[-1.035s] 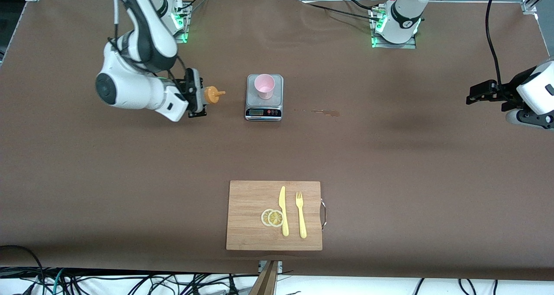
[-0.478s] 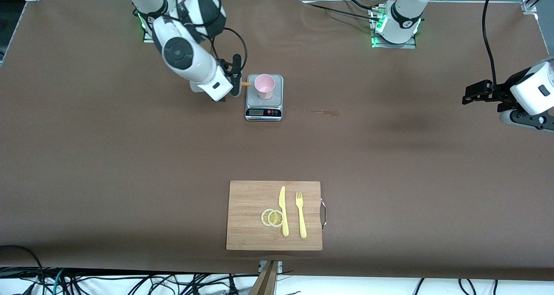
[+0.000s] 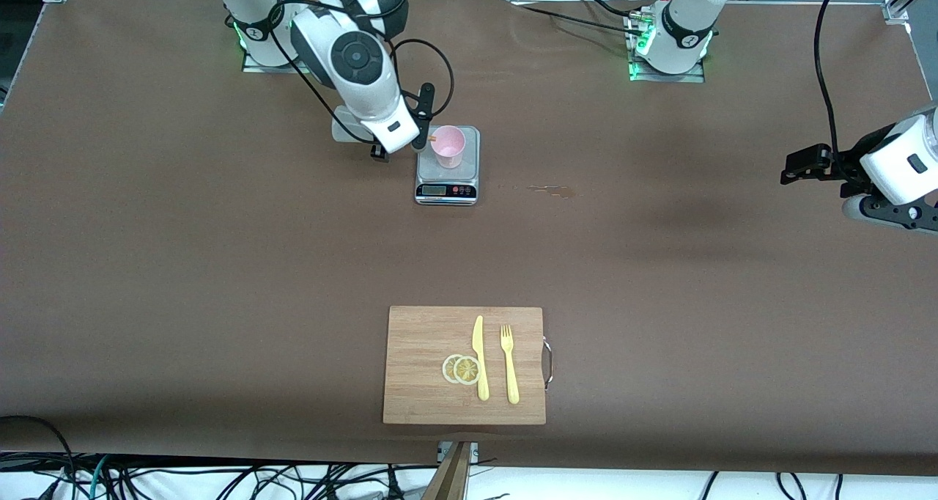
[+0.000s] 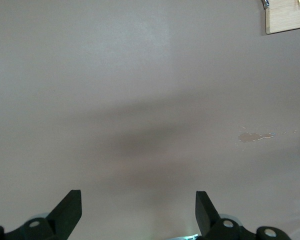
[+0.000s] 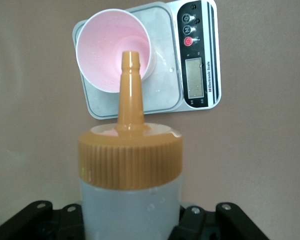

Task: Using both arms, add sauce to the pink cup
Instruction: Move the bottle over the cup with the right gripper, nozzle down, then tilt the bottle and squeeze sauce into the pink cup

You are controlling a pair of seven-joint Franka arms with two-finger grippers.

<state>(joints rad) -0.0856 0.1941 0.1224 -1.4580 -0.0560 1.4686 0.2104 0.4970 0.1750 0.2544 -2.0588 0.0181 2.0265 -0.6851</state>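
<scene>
The pink cup [image 3: 448, 146] stands upright on a small silver kitchen scale [image 3: 447, 189]. My right gripper [image 3: 412, 142] is shut on the sauce bottle, which is tilted on its side; in the front view its whitish base shows, and its orange nozzle tip [image 3: 433, 138] at the cup's rim. In the right wrist view the whitish bottle [image 5: 130, 205] sits between the black fingers [image 5: 231, 220], and its orange nozzle [image 5: 130, 85] points into the cup [image 5: 107, 47]. My left gripper [image 3: 799, 164] is open and empty [image 4: 137, 200], waiting over bare table at the left arm's end.
A wooden cutting board [image 3: 414, 331] lies nearer the front camera, with a yellow knife [image 3: 480, 357], a fork [image 3: 508, 364] and two lemon slices [image 3: 462, 369]. A small spill stain [image 3: 546, 189] marks the brown table beside the scale.
My right arm has moved the bottle a little closer to the cup, and the nozzle now reaches the cup's rim. The left gripper has barely shifted.
</scene>
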